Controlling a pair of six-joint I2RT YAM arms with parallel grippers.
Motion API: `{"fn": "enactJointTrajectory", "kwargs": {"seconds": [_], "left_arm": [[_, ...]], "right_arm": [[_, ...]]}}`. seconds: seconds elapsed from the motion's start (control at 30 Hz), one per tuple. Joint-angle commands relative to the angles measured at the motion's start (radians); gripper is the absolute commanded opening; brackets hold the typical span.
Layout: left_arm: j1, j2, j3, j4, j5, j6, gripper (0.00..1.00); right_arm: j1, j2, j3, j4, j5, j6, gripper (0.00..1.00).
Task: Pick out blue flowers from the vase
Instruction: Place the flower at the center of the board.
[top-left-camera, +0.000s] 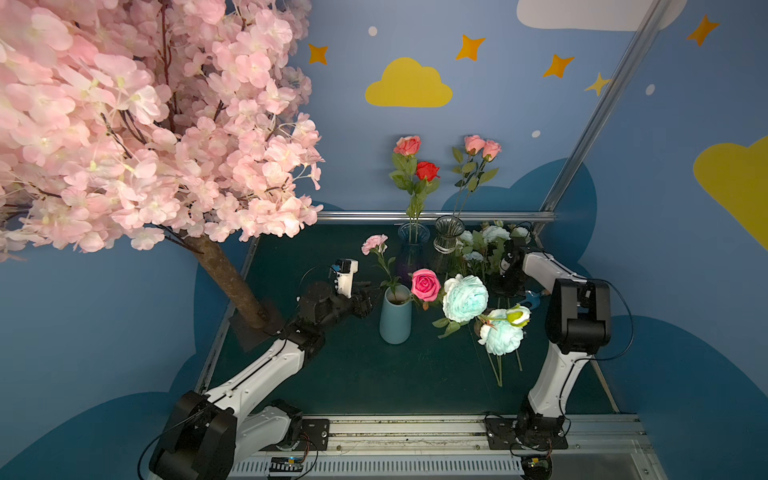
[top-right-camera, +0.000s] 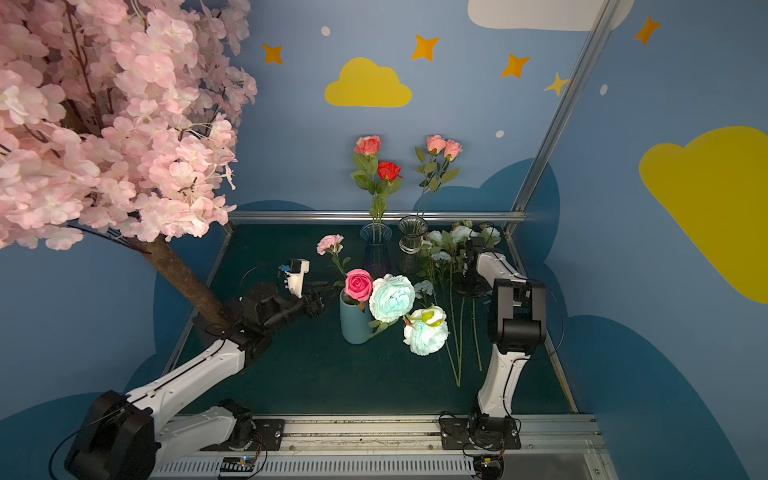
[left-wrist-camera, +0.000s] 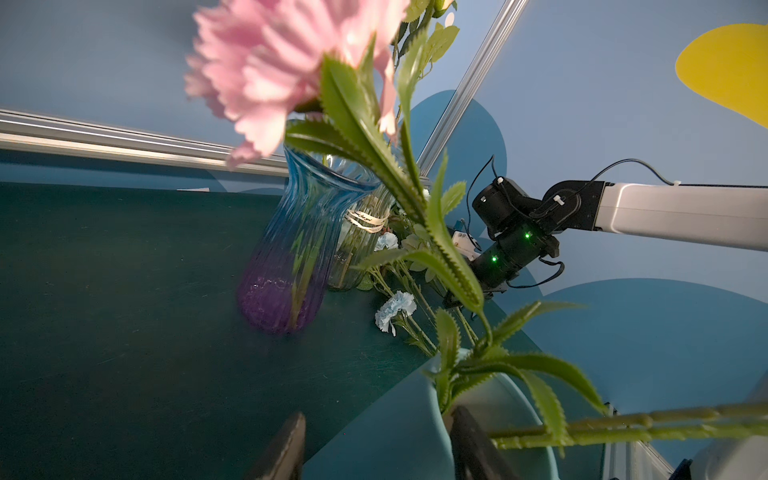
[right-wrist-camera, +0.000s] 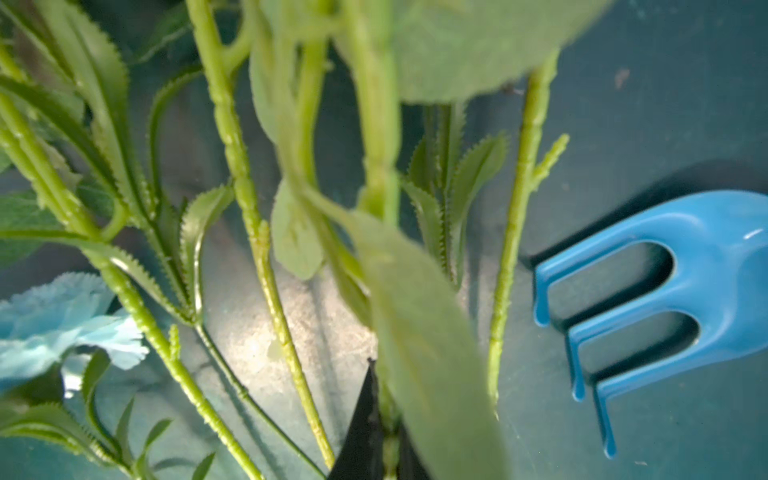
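Observer: Landmark is the teal vase (top-left-camera: 395, 322), mid-table (top-left-camera: 332, 374). Far to its left stands the tree (top-left-camera: 124, 124), trunk foot at the table edge.

Recorder: Left gripper?

Observer: Left gripper (top-left-camera: 368, 300) sits just left of the vase, at rim height. In the left wrist view its fingers (left-wrist-camera: 282, 449) stand roughly half apart with vase wall between them. Pressing or merely straddling: cannot tell.

Recorder: In the vase?

Observer: Carnation (top-left-camera: 374, 244), pink, rises behind-left of the rim. Pink rose (top-left-camera: 425, 284) sits over the rim's right edge. Two large blue flowers (top-left-camera: 464, 298) lean out to the vase's right, the farther one nearer the front, with a yellow-green bud (top-left-camera: 518, 316) against it. In the left wrist view their stems run sideways out of the mouth.

Recorder: Behind it?

Observer: Tinted glass (top-left-camera: 412, 249) and clear glass (top-left-camera: 448, 243), side by side behind the vase, hold salmon and red roses (top-left-camera: 427, 170).

Recorder: Other blues?

Observer: Small ones lie in a heap (top-left-camera: 484, 249) behind-right of the vase, beside the clear glass, stems flat on the table.

Recorder: Right gripper?

Observer: Right gripper (right-wrist-camera: 386, 419) is down in that heap, jaws closed tight on one green stalk (right-wrist-camera: 378, 166). Which head it belongs to is hidden by leaves. Blue rake (right-wrist-camera: 685, 291) lies just beyond, farthest right of the vase.
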Motion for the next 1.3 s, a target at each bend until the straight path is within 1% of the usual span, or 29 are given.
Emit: {"fn": "enactJointTrajectory", "kwargs": {"seconds": [0.0, 0.03, 0.13, 0.2, 0.33, 0.4, 0.43, 0.47, 0.53, 0.63, 0.67, 0.73, 0.83, 0.93, 1.0, 1.1, 1.2, 1.27], "left_arm": [[0.005, -0.009, -0.004, 0.005, 0.003, 0.018, 0.57], [0.005, -0.013, -0.004, 0.002, 0.002, 0.018, 0.57], [0.005, -0.041, -0.01, -0.005, -0.002, 0.019, 0.57], [0.005, -0.061, -0.016, -0.01, -0.014, 0.022, 0.57], [0.005, -0.097, -0.027, -0.018, -0.029, 0.027, 0.57], [0.004, -0.114, -0.032, -0.017, -0.035, 0.029, 0.57], [0.004, -0.124, -0.033, -0.017, -0.036, 0.028, 0.57], [0.005, -0.133, -0.036, -0.018, -0.036, 0.03, 0.56], [0.003, -0.161, -0.037, -0.034, -0.041, 0.034, 0.57], [0.002, -0.212, -0.028, -0.092, -0.048, 0.058, 0.57], [0.0, -0.228, -0.023, -0.118, -0.055, 0.067, 0.57], [-0.002, -0.272, -0.013, -0.179, -0.063, 0.088, 0.57], [-0.011, -0.325, -0.001, -0.254, -0.099, 0.112, 0.57], [-0.04, -0.356, 0.013, -0.305, -0.103, 0.13, 0.57], [-0.073, -0.359, 0.028, -0.33, -0.103, 0.15, 0.57], [-0.157, -0.338, 0.064, -0.369, -0.12, 0.199, 0.57], [-0.267, -0.294, 0.115, -0.423, -0.191, 0.257, 0.57], [-0.32, -0.268, 0.135, -0.434, -0.239, 0.276, 0.57]], "right_arm": [[0.015, 0.004, 0.025, -0.001, 0.022, 0.004, 0.07], [0.022, -0.015, 0.016, 0.006, 0.039, 0.005, 0.15], [0.04, -0.102, -0.03, 0.045, 0.075, 0.001, 0.34], [0.05, -0.184, -0.077, 0.082, 0.094, -0.001, 0.4], [0.09, -0.386, -0.193, 0.169, 0.094, -0.02, 0.46], [0.129, -0.485, -0.252, 0.206, 0.088, -0.031, 0.47], [0.148, -0.536, -0.291, 0.236, 0.063, -0.039, 0.47], [0.166, -0.586, -0.331, 0.268, 0.026, -0.052, 0.47], [0.189, -0.696, -0.429, 0.362, -0.119, -0.063, 0.47], [0.207, -0.843, -0.597, 0.563, -0.288, 0.005, 0.44], [0.215, -0.88, -0.655, 0.632, -0.326, 0.021, 0.42], [0.23, -0.979, -0.774, 0.772, -0.375, 0.071, 0.4], [0.249, -1.084, -0.892, 0.877, -0.457, 0.13, 0.39], [0.289, -1.15, -0.956, 0.935, -0.526, 0.169, 0.38], [0.33, -1.179, -0.989, 0.969, -0.526, 0.163, 0.36], [0.379, -1.192, -1.025, 1.006, -0.486, 0.14, 0.34], [0.409, -1.172, -1.024, 1.063, -0.536, 0.144, 0.34], [0.443, -1.165, -1.013, 1.084, -0.556, 0.142, 0.34]]}}
